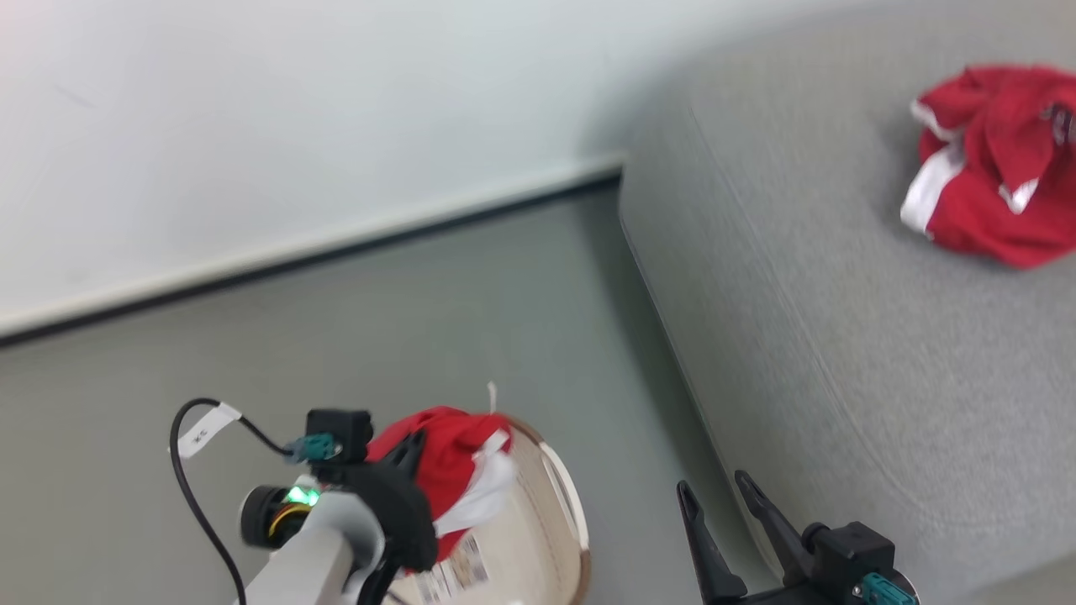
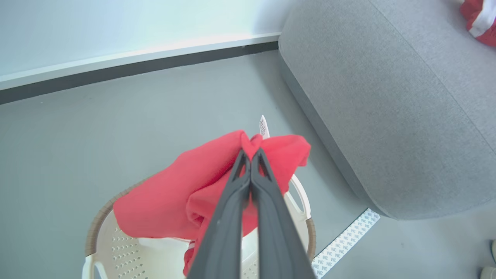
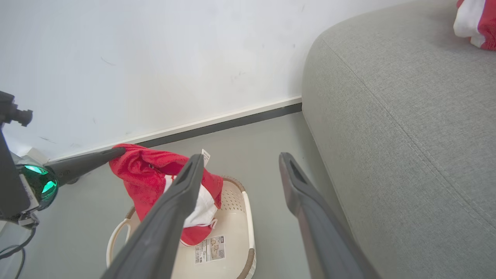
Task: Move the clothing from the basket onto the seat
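The left gripper (image 2: pixel 251 153) is pinching a red garment (image 2: pixel 170 193) at the centre of the left wrist view, its fingers pressed together on a fold. In the right wrist view the cloth is hanging lengthwise from that pinch at mid-left down toward the lower centre, dangling over the cream laundry basket (image 3: pixel 237 205). A white label (image 2: pixel 263 126) is sticking up past the fingertips. At the head view's lower right, the right gripper (image 1: pixel 713 486) is pointing up-frame beside the grey sofa (image 1: pixel 799 336), fingers apart and gripping nothing. A second red-and-white garment (image 1: pixel 992 168) is lying crumpled on the sofa, upper right.
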Motion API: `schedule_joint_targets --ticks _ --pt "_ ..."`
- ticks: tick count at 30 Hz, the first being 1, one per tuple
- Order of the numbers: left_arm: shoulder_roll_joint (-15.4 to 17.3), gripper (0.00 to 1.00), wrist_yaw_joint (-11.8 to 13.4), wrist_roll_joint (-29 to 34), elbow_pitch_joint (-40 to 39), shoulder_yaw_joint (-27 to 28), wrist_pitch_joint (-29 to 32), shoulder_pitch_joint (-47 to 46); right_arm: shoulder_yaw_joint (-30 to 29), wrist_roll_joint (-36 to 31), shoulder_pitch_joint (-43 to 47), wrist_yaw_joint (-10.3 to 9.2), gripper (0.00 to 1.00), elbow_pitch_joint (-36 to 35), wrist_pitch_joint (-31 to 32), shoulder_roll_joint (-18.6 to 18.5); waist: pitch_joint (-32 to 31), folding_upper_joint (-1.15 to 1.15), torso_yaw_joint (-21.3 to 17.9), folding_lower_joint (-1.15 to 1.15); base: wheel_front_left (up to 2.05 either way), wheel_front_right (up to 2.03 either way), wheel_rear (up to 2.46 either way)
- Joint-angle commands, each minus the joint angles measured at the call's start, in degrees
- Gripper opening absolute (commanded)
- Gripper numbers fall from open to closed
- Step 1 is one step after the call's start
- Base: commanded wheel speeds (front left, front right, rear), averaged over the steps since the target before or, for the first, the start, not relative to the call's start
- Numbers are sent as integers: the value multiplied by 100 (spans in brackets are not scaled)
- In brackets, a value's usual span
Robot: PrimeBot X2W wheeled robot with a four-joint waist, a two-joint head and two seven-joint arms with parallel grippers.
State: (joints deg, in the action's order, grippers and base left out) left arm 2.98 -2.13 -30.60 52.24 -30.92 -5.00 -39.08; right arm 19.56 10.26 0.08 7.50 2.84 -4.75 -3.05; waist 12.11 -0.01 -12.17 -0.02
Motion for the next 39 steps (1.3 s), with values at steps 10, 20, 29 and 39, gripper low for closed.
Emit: schedule_joint_targets --ticks 10,20,29,39 --pt "-7 0 550 -348 -1650 -530 378 -333 46 178 338 -1 100 -439 331 22 -1583 1 1001 2 0 0 0" --pt "57 0 578 -170 -2364 -730 923 -974 136 220 159 -1 100 -529 563 24 -1541 1 1051 2 0 0 0" --pt "32 0 604 -271 -2479 -811 1002 -1018 353 324 -80 -1 100 -379 719 24 -1543 1 1072 2 0 0 0" --pt "-2 0 664 -501 -2514 -986 1032 -1035 707 623 -574 -1 100 -46 924 24 -1552 1 1113 2 0 0 0"
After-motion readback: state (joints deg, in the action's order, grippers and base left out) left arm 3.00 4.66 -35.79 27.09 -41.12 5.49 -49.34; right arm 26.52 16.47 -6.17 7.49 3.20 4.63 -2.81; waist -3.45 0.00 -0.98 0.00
